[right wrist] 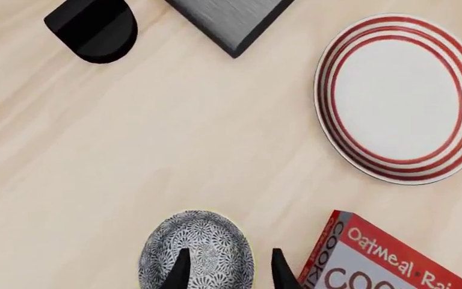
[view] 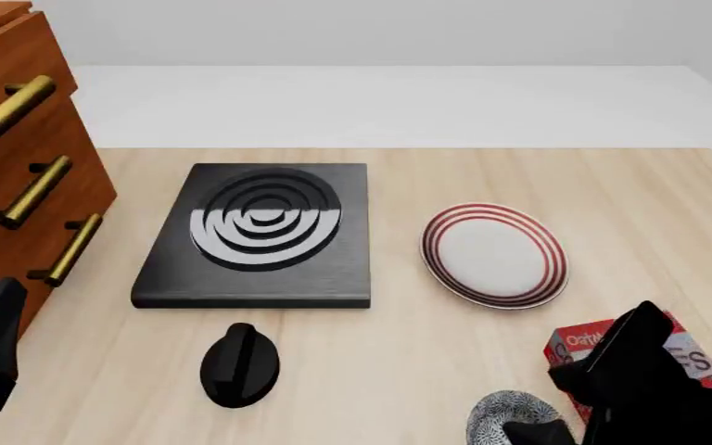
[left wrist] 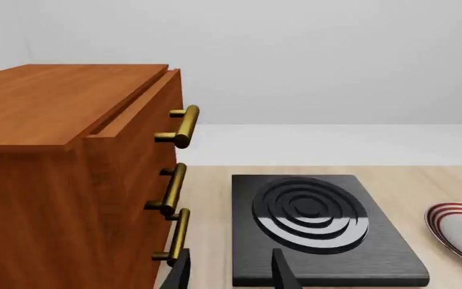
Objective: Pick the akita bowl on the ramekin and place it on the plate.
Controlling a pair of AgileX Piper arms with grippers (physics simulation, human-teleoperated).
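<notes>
Pale wood grain covers the counter (view: 455,176), and near its front edge sits the speckled bowl (right wrist: 197,253), black-and-white patterned inside with a light rim. In the right wrist view the right tool (right wrist: 229,268) hangs over the bowl with its two dark fingers (right wrist: 180,272) parted a moderate way; one finger shows over the bowl's inside and the other just outside its rim toward the box. Whether either finger touches the bowl cannot be told. In the front view the bowl (view: 511,417) is partly covered by the right arm. The small white cup under it cannot be made out.

Just beside the bowl lies a red cookie box (right wrist: 391,259) with "Oatmeal" printed on it. The plate (view: 495,254), white with red rings round its rim, lies farther back on the counter, well apart from the bowl, with nothing on it.

To the plate's left is a black burner slab (view: 257,236) with raised concentric rings, and in front of that a black knob (view: 238,364). A wooden drawer cabinet (view: 16,176) with brass handles stands at the left edge.

The left tool (left wrist: 229,274) is held above the counter near the cabinet, its fingers spread apart and holding nothing.
</notes>
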